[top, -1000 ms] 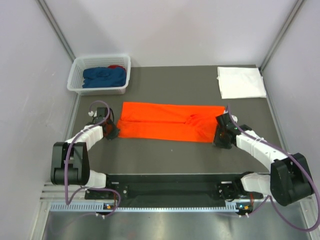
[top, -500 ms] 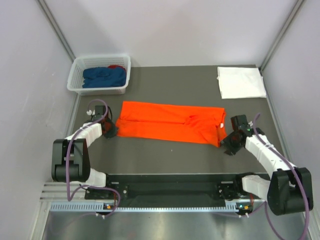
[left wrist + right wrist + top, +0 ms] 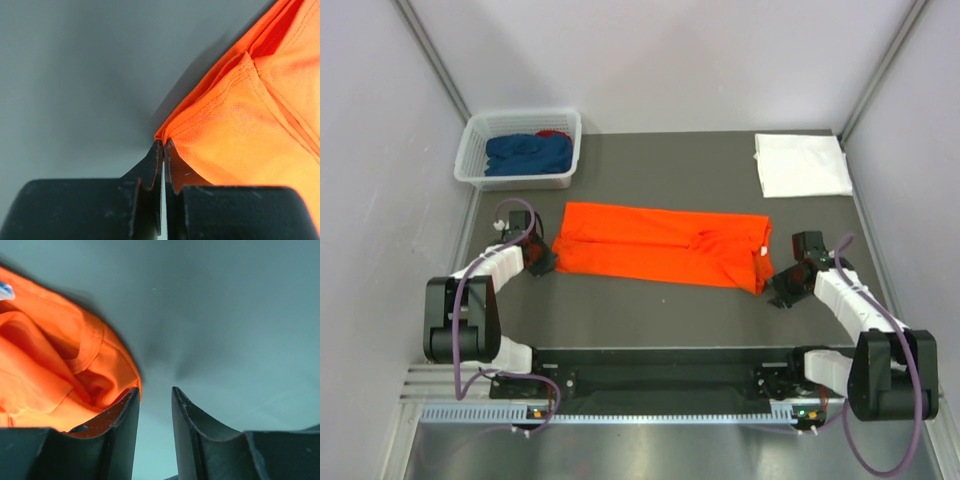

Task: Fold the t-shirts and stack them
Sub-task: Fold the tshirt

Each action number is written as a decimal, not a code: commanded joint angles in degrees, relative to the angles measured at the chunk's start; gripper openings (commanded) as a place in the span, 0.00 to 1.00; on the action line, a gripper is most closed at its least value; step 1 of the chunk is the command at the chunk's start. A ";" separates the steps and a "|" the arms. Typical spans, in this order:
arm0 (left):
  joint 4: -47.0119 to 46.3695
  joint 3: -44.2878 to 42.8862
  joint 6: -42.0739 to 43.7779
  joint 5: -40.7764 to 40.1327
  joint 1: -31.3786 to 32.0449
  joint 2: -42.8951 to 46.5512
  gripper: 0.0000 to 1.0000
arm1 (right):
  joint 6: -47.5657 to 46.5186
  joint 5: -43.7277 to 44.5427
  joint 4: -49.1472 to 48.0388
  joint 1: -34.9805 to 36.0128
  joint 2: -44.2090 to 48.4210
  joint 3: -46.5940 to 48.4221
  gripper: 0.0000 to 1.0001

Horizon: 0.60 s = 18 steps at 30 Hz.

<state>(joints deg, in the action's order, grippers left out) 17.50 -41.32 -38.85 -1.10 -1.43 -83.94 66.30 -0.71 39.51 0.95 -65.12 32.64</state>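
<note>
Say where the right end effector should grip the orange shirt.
Likely the near right corner of the shirt, coming from the right. It lies as a flat strip, its bunched end faces the open right end effector, and the left end effector pinches the opposite end.

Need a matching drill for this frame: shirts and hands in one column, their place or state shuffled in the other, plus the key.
Column 1
1. white t-shirt
2. dark blue t-shirt
3. left hand
4. right hand

Column 2
A. jaws apart, nothing between them
B. bunched in the basket
C. folded flat at the far right corner of the table
D. shut on a corner of the orange t-shirt

Pairs: 1-C, 2-B, 3-D, 4-A
</note>
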 commanded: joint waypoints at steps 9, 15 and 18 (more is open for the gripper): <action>-2.12 0.01 -0.26 0.75 -0.15 -0.61 0.00 | 1.64 -2.63 -10.06 -0.51 -5.63 -2.50 0.31; -2.03 0.10 -0.26 0.49 -0.24 -0.17 0.00 | 1.72 -1.84 -9.62 -0.51 -4.14 -3.37 0.30; -2.03 -0.16 -0.35 0.49 -0.15 -0.17 0.00 | 2.08 -0.88 -9.02 -0.51 -3.96 -2.68 0.30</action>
<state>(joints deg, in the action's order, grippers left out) 17.15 -41.32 -38.89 -0.89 -1.43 -84.01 67.79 -4.16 30.85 0.91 -69.63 30.63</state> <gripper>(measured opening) 0.015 0.301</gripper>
